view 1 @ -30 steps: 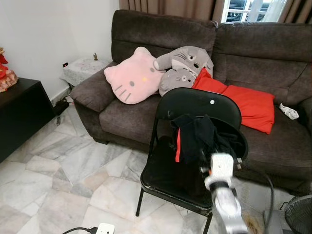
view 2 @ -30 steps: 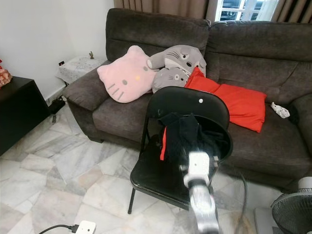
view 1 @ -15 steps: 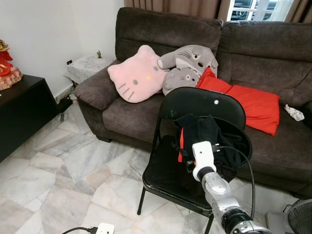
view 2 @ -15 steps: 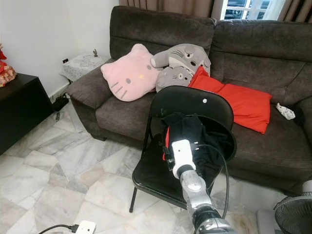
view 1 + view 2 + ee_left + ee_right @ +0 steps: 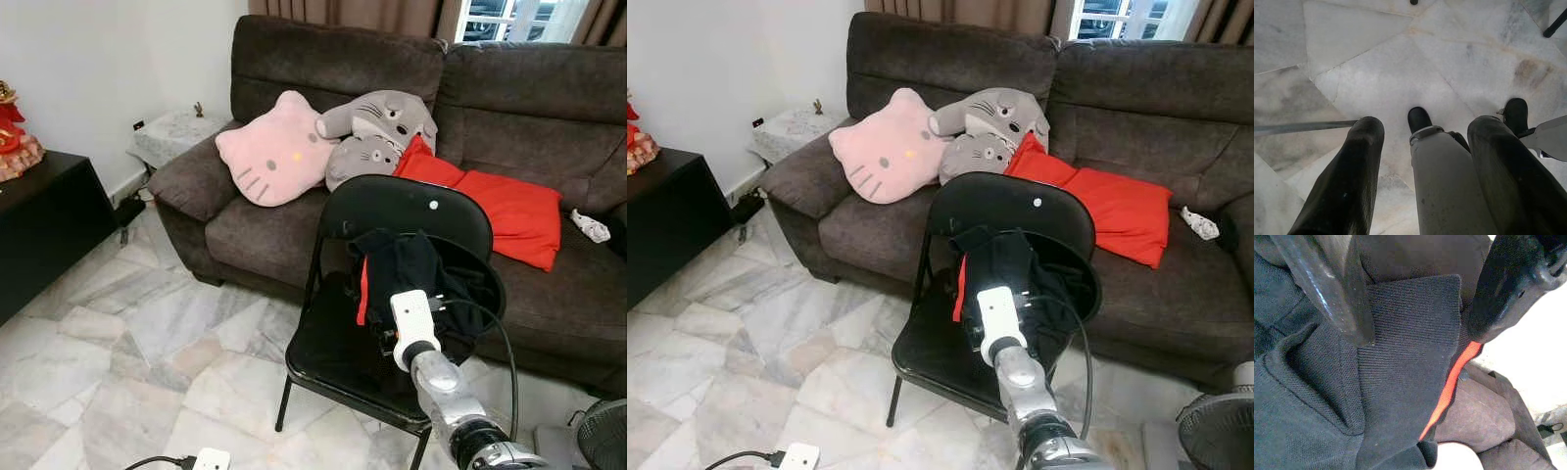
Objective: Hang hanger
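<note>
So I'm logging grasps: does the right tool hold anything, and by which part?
Nothing held yet: the right tool is open, its fingers either side of the black garment's ribbed collar on the chair.

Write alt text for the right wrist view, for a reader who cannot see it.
Close-up: the right gripper has its two black fingers open on either side of the ribbed collar of a black garment with a red stripe. Brown sofa fabric lies behind, below the stripe.

Head eyes overlook chair (image 5: 392, 294); right wrist seemingly close against cloth (image 5: 1400, 382).
</note>
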Tool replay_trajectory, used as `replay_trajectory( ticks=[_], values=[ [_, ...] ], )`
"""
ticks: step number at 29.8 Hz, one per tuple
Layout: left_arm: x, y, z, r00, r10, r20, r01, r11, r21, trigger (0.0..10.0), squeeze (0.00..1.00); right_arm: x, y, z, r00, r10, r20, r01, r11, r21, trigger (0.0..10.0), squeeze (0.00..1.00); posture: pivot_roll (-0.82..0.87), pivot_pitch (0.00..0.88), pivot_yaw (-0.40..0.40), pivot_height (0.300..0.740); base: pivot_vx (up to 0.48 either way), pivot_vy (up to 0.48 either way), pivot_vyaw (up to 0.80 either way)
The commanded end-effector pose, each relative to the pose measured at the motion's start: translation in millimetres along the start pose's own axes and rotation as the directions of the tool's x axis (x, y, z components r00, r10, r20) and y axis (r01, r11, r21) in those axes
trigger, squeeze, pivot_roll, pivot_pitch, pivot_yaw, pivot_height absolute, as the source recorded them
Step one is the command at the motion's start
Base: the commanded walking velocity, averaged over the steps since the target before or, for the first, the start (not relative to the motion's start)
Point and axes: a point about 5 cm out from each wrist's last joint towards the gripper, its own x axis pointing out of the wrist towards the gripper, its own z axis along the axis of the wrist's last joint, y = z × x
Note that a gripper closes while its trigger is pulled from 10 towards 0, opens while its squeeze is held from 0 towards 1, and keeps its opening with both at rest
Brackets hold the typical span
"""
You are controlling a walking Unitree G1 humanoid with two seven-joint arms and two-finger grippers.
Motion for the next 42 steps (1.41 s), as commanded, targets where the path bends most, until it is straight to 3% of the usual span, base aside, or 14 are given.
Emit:
replay_trajectory(
  ticks=[1,9,14,18,21,24,26,37,42],
  values=[
    [-0.4,1.5,-3,1.0,0.001,-0.019,-0.001,1.0,0.004,10.0,0.0,-0.1,-1.8,-4,0.999,-0.021,-0.04,0.021,1.0,0.008,10.0,0.0,0.02,0.0,0.036,0.74,0.0,0.0,0.0],
    [-0.4,0.9,-3,1.0,-0.002,-0.018,0.002,1.0,0.001,10.0,0.0,-0.6,-2.0,-8,0.997,-0.038,-0.069,0.037,0.999,-0.008,10.0,0.0,0.03,0.0,0.034,0.74,0.0,0.0,0.0],
    [-0.3,0.4,-4,1.0,-0.003,-0.018,0.003,1.0,-0.002,10.0,0.0,-1.1,-16.7,-3,0.985,-0.172,-0.032,0.172,0.985,0.007,10.0,0.0,0.03,0.003,0.032,0.74,0.0,0.0,0.0],
    [-0.3,0.2,-4,1.0,-0.003,-0.018,0.003,1.0,-0.001,10.0,0.0,-3.7,-27.8,-2,0.964,-0.267,-0.006,0.267,0.963,0.02,10.0,0.0,0.03,0.003,0.033,0.74,0.0,0.0,0.0],
    [-0.3,0.2,-3,1.0,-0.002,-0.018,0.002,1.0,-0.001,10.0,0.0,-9.5,-41.2,-5,0.925,-0.379,0.019,0.378,0.925,0.042,10.0,0.0,0.03,0.003,0.033,0.74,0.0,0.0,0.0],
    [-0.3,0.2,-4,1.0,-0.003,-0.019,0.003,1.0,0.0,10.0,0.0,-11.8,-44.9,-6,0.911,-0.413,0.025,0.412,0.911,0.035,10.0,0.0,0.02,0.004,0.033,0.74,0.0,0.0,0.0],
    [-0.4,0.2,-4,1.0,-0.005,-0.02,0.005,1.0,0.002,10.0,0.0,-16.1,-50.8,-9,0.88,-0.472,0.043,0.471,0.881,0.041,10.0,0.0,0.02,0.004,0.033,0.74,0.0,0.0,0.0],
    [-0.3,0.5,-3,1.0,-0.006,-0.02,0.006,1.0,0.004,10.0,0.0,-26.3,-62.0,-16,0.811,-0.583,0.058,0.58,0.813,0.061,10.0,0.0,0.01,0.003,0.034,0.74,0.0,0.0,0.0],
    [-0.3,0.8,-3,1.0,-0.005,-0.02,0.005,1.0,0.005,10.0,0.0,-21.0,-58.2,-8,0.849,-0.525,0.068,0.517,0.85,0.102,10.0,0.0,0.01,0.002,0.034,0.74,0.0,0.0,0.0]
  ],
)
